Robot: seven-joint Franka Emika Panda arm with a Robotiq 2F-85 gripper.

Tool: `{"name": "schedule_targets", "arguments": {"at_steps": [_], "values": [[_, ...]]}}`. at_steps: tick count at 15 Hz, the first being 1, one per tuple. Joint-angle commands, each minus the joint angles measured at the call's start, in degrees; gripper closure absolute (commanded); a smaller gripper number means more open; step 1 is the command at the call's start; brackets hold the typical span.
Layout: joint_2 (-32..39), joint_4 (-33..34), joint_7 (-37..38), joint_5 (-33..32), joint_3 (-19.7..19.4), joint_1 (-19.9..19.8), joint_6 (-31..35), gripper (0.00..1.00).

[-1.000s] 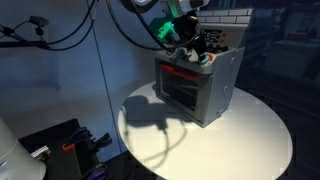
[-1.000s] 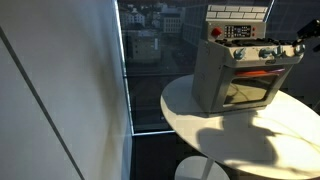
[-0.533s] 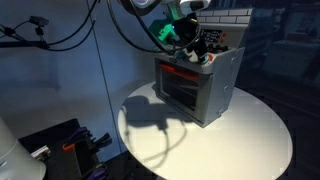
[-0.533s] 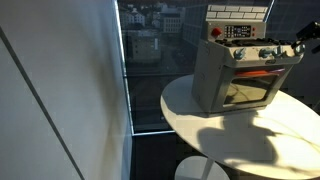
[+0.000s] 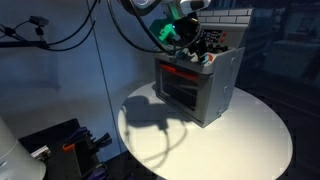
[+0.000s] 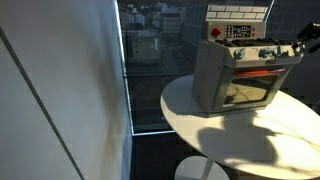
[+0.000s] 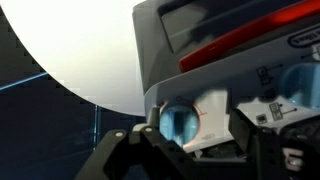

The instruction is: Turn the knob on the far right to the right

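A grey toy oven [image 5: 195, 85] stands on the round white table [image 5: 240, 140]; it also shows in an exterior view [image 6: 235, 80] with a row of knobs [image 6: 262, 54] along its front panel. My gripper [image 5: 187, 42] is at the end of that knob row, also seen at the frame edge [image 6: 300, 44]. In the wrist view a blue knob [image 7: 178, 122] sits between my fingers [image 7: 198, 135], close against one finger with a gap to the other. The fingers are apart. The oven's grey door [image 7: 250, 35] with its red handle shows in the upper right of that view.
The table edge [image 6: 190, 125] drops off near a window with a city view [image 6: 150, 45]. A white wall panel [image 6: 60, 90] stands beside it. Cables [image 5: 60, 35] hang behind the arm, and dark equipment [image 5: 60, 145] sits on the floor.
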Motion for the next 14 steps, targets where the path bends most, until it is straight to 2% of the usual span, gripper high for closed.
{"name": "schedule_targets", "arguments": {"at_steps": [1,4,5,7,9,10,11,12,13,14], "values": [[0.37,0.81,-1.91,2.48,-0.35,0.14,1.04,0.30],[0.46,0.88,-2.16,3.46,-0.51,0.11,1.45,0.36],[0.52,0.94,-2.19,3.64,-0.57,0.10,1.47,0.35],[0.60,0.99,-2.29,4.07,-0.70,0.10,1.50,0.42],[0.63,0.99,-2.33,4.22,-0.79,0.11,1.55,0.55],[0.63,0.98,-2.32,4.31,-0.83,0.11,1.58,0.65],[0.61,0.96,-2.34,4.40,-0.87,0.13,1.60,0.64],[0.61,0.95,-2.32,4.40,-0.90,0.13,1.64,0.68],[0.59,0.92,-2.30,4.46,-0.93,0.13,1.68,0.78],[0.60,0.91,-2.28,4.53,-0.96,0.12,1.71,0.78]]}}
